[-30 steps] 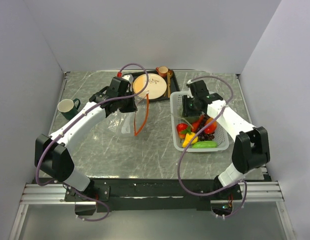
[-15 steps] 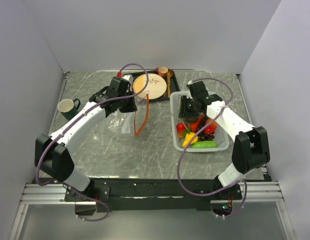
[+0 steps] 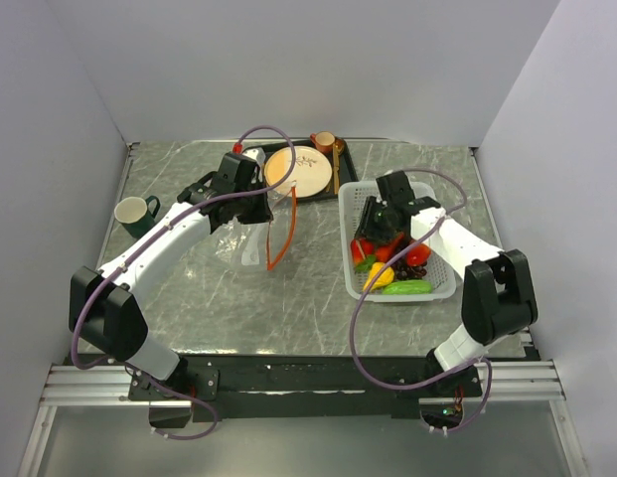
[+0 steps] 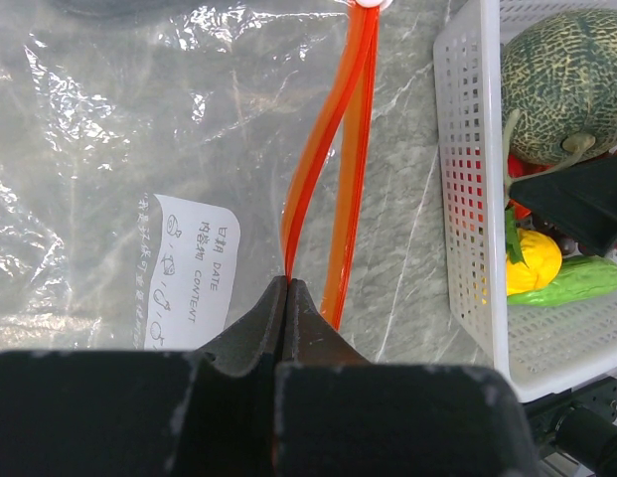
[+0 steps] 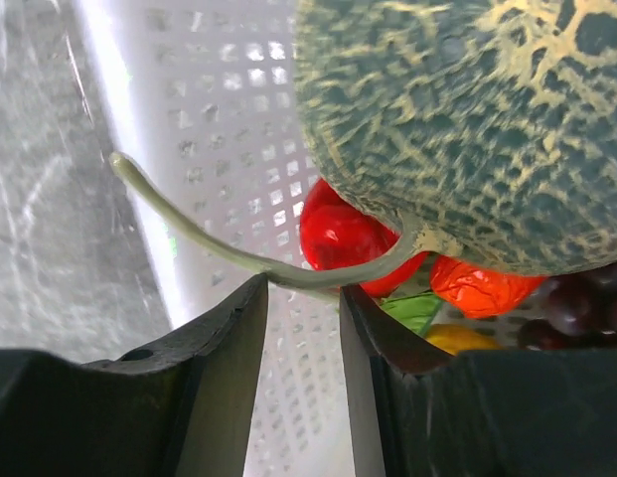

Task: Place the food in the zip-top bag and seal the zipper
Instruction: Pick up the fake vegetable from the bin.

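Observation:
The clear zip-top bag point(image 3: 240, 241) lies left of centre, its orange-red zipper point(image 4: 333, 149) gaping in a loop. My left gripper point(image 4: 288, 283) is shut on the near zipper strip point(image 3: 283, 234). The food sits in the white mesh basket point(image 3: 346, 243): the green melon point(image 5: 467, 119), red pieces point(image 5: 343, 238), carrot point(image 5: 477, 283), yellow pear point(image 4: 532, 260), cucumber point(image 4: 571, 283) and grapes point(image 3: 415, 268). My right gripper point(image 5: 303, 298) is open inside the basket point(image 3: 376, 224), at the melon. The melon's thin stem point(image 5: 219, 248) lies across its fingertips.
A green mug point(image 3: 134, 212) stands at the left. A black tray point(image 3: 346, 159) at the back holds a round plate point(image 3: 298, 169) and a small cup point(image 3: 323, 142). The basket wall point(image 5: 189, 119) is close on my right gripper's left side.
My right gripper has shifted slightly nearer and turned inside the basket, over the melon. My left arm and the bag have not moved.

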Robot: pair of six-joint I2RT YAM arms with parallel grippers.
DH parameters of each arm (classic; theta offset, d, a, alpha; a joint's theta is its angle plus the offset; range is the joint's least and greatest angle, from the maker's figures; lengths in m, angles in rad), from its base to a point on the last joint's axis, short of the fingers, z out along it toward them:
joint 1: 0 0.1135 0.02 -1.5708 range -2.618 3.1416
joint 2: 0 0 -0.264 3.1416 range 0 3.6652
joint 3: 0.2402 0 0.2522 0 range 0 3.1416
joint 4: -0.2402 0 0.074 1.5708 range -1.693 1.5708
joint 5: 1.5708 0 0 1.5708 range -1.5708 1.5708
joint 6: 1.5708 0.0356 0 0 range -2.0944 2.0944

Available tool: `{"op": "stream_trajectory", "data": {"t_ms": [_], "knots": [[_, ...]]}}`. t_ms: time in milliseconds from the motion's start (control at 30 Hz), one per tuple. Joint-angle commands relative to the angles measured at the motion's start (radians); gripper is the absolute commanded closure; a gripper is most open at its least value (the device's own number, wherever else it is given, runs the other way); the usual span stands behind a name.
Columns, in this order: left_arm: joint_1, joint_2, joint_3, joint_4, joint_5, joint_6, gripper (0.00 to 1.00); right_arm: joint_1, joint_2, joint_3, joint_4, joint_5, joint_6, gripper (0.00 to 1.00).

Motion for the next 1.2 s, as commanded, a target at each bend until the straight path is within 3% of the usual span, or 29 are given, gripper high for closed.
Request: {"op": "stream_trajectory", "data": {"t_ms": [0, 133, 467, 1167], "knots": [[0.004, 0.000, 0.020, 0.020, 0.016, 0.019, 0.99, -0.013, -0.095, -0.113, 0.195, -0.066, 0.219, 0.57], [0.004, -0.011, 0.012, 0.023, 0.005, 0.022, 0.99, -0.013, -0.167, -0.197, 0.340, -0.068, 0.359, 0.56], [0.005, -0.008, 0.012, 0.029, 0.020, 0.024, 0.99, -0.012, -0.276, -0.240, 0.320, 0.093, 0.379, 0.56], [0.005, -0.005, 0.014, 0.030, 0.039, 0.019, 0.99, -0.046, -0.154, -0.244, 0.341, 0.196, 0.368, 0.55]]}}
